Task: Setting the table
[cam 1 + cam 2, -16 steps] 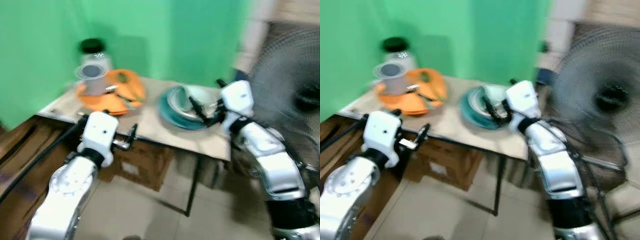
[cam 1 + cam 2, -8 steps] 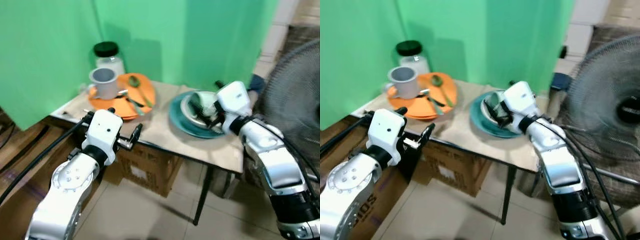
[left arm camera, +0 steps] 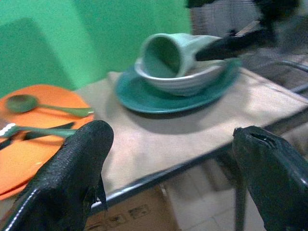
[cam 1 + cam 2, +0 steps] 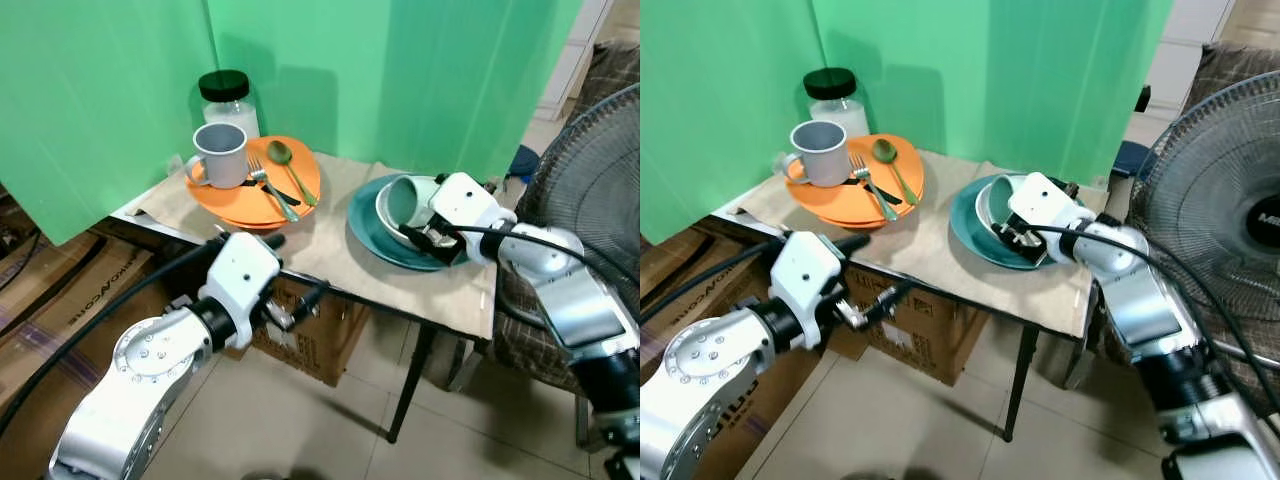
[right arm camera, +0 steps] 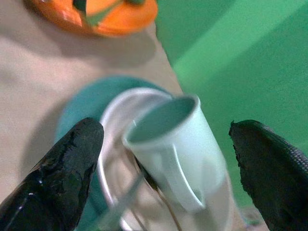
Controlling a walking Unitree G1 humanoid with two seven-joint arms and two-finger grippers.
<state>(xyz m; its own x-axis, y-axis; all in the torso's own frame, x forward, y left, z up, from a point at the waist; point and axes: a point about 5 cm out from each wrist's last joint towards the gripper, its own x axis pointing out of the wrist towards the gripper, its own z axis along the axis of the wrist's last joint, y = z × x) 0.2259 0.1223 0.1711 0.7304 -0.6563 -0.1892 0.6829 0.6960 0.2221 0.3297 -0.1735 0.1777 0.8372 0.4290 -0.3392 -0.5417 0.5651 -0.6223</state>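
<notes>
A teal plate (image 4: 364,226) on the table holds a white bowl (image 4: 386,214), and a pale green mug (image 4: 404,197) lies tipped on its side in that bowl. My right gripper (image 4: 440,240) is open at the bowl's right side, its fingers on either side of the mug (image 5: 178,139) without touching it. Further left, an orange plate (image 4: 300,186) carries a grey mug (image 4: 222,155), a fork (image 4: 262,180) and a green spoon (image 4: 285,158). My left gripper (image 4: 295,270) is open at the table's front edge, holding nothing.
A jar with a black lid (image 4: 228,95) stands behind the orange plate against the green backdrop. A large standing fan (image 4: 600,180) is close on the right. Cardboard boxes (image 4: 310,335) sit under the table. A beige cloth (image 4: 320,240) covers the tabletop.
The camera has swung and steadied, and the picture is sharper. My right gripper has sunk closer to the bowl and mug. My left gripper has moved right along the table's front edge.
</notes>
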